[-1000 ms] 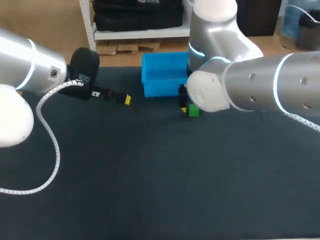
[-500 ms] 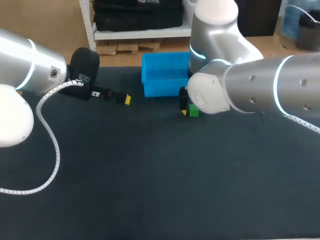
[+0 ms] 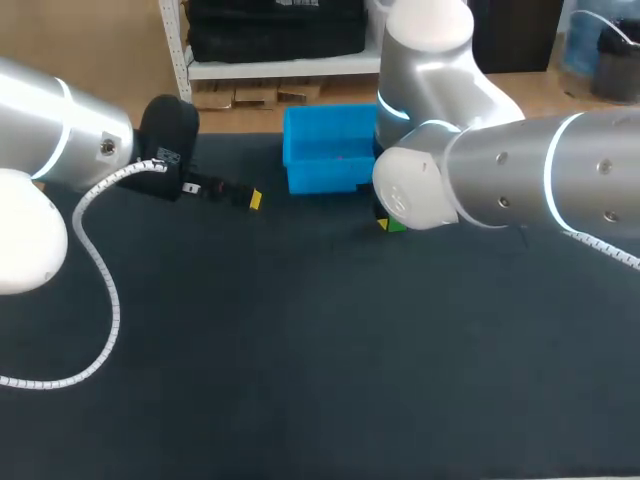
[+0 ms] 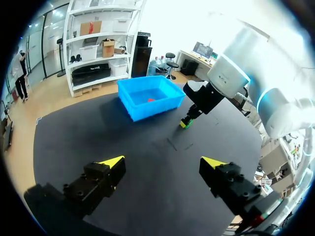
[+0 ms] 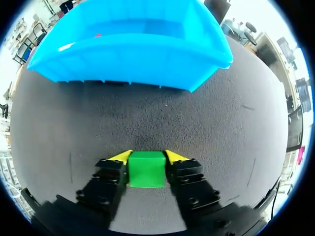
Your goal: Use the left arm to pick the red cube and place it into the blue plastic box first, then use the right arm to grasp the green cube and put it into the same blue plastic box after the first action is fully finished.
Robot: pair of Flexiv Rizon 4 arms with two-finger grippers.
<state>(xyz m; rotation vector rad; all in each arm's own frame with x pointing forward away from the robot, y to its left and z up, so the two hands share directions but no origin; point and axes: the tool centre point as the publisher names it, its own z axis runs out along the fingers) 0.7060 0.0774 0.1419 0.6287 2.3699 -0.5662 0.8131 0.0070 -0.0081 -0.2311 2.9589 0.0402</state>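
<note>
The red cube lies inside the blue plastic box, on its floor by the near wall; the left wrist view shows it there too, with the box ahead of the left tool. That tool is released, its yellow-tipped fingers wide apart with nothing between them. In the head view it hangs over the dark counter at about eight o'clock from the box, which sits at the counter's twelve o'clock edge.

The right tool is clenched on the green cube; both fingers press its sides, one from each side, and the box's near wall stands just ahead of them. From above, the cube shows only as a small corner under the right arm, at roughly five o'clock from the box and outside it; whether it touches the counter I cannot tell.

The left arm carries a small white label on its black wrist housing; the print is too small to read.
</note>
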